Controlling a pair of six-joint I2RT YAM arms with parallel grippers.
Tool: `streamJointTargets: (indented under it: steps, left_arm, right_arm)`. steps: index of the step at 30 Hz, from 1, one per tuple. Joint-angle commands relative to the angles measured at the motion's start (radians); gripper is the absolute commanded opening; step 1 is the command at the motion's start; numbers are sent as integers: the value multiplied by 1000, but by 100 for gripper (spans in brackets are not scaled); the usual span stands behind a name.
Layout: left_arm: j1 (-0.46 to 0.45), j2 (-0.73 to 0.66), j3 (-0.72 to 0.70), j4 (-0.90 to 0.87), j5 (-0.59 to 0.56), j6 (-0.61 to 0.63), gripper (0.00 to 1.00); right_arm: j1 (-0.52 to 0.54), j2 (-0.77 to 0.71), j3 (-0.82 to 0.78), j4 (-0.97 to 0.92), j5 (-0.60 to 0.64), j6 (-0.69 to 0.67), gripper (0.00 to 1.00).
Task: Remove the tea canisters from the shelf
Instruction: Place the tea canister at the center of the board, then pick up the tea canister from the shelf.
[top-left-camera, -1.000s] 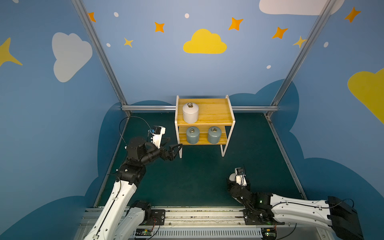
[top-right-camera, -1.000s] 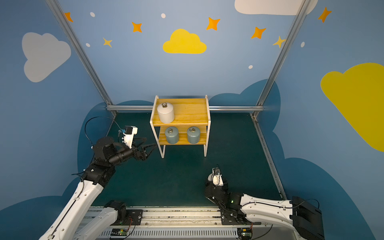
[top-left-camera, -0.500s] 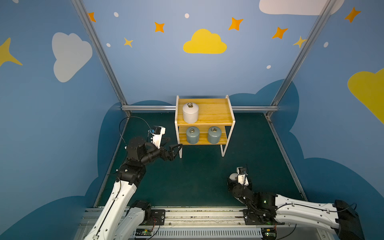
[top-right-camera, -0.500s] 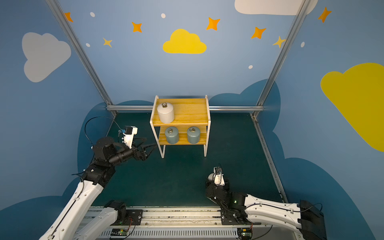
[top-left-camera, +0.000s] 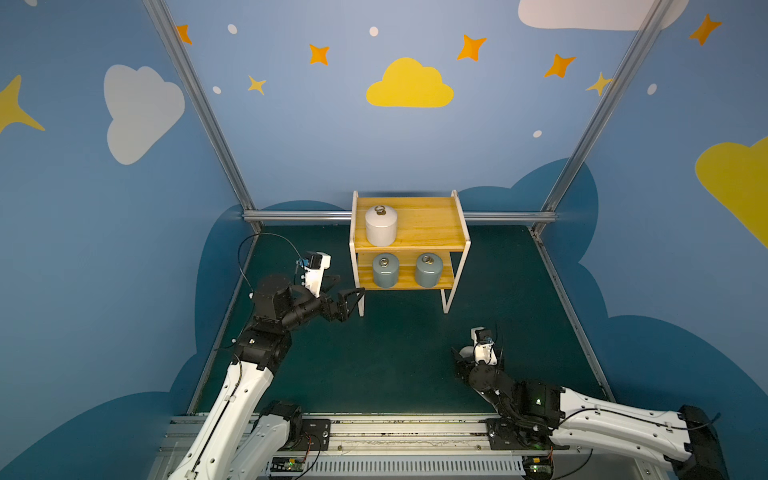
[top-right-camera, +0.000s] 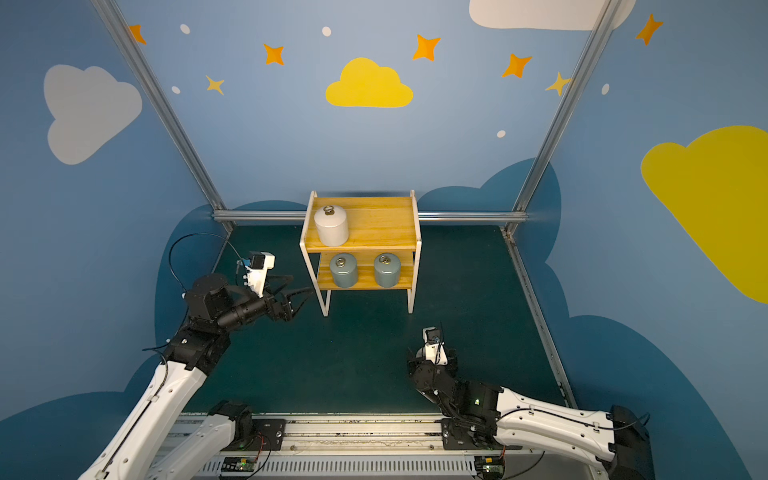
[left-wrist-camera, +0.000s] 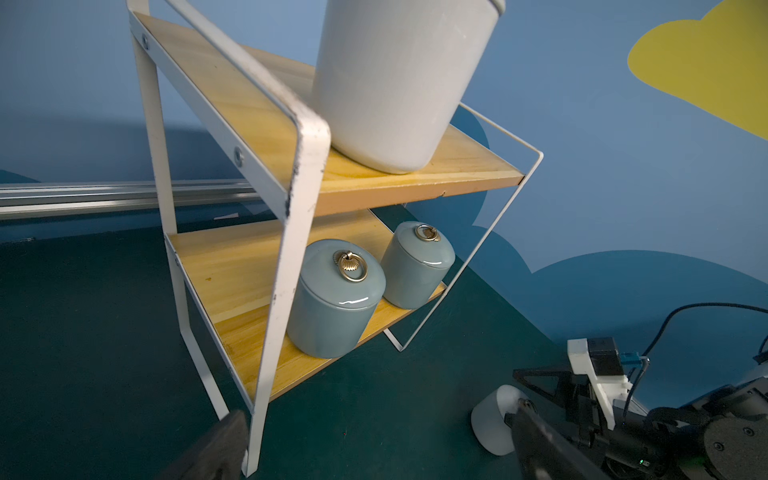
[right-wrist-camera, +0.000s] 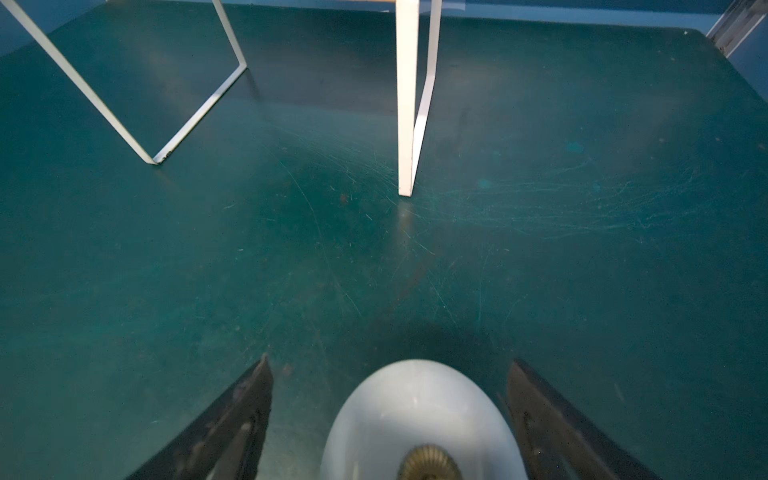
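The shelf (top-left-camera: 428, 224) stands at the back of the green mat. One white tea canister (top-left-camera: 381, 226) sits on its top board and two grey-blue ones (top-left-camera: 385, 271) (top-left-camera: 429, 270) on the lower board. Another white canister (right-wrist-camera: 415, 411) stands on the mat at front right, mostly hidden in both top views. My right gripper (right-wrist-camera: 390, 365) is open over it, with a gap between each finger and the jar. My left gripper (top-left-camera: 347, 291) is open and empty beside the shelf's front left leg (left-wrist-camera: 291, 257).
Blue walls with metal corner posts (top-left-camera: 199, 104) enclose the mat on three sides. A metal rail (top-left-camera: 374, 432) runs along the front edge, where both arm bases sit. The shelf's front right leg (right-wrist-camera: 409, 104) stands just ahead of my right gripper.
My right gripper's jaws have moved into place around the white canister on the mat. The left arm has not moved.
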Motion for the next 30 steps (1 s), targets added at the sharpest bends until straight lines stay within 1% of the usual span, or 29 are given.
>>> streamJointTargets:
  steps: [1,6,10,15,21,27,30]
  left_arm:
    - [-4,-9,5,-16,13,6,100]
    - [-4,1,28,-38,16,10,100]
    - [-4,14,64,-65,21,15,100]
    - [-4,41,143,-101,22,20,100]
    - [-4,96,260,-126,4,44,100]
    - [-4,180,371,-124,-10,77,100]
    - [-6,216,405,-94,-9,77,100]
  right_arm:
    - [-5,-23,51,-2,0,-75,90]
    - [-34,-48,108,-27,-34,-135,90]
    - [-98,-48,167,-54,-118,-170,90]
    - [-177,-31,251,-107,-227,-204,91]
    - [-237,-6,340,-169,-282,-249,91]
    - [-316,-16,370,-181,-350,-267,90]
    - [-354,-20,372,-184,-372,-279,91]
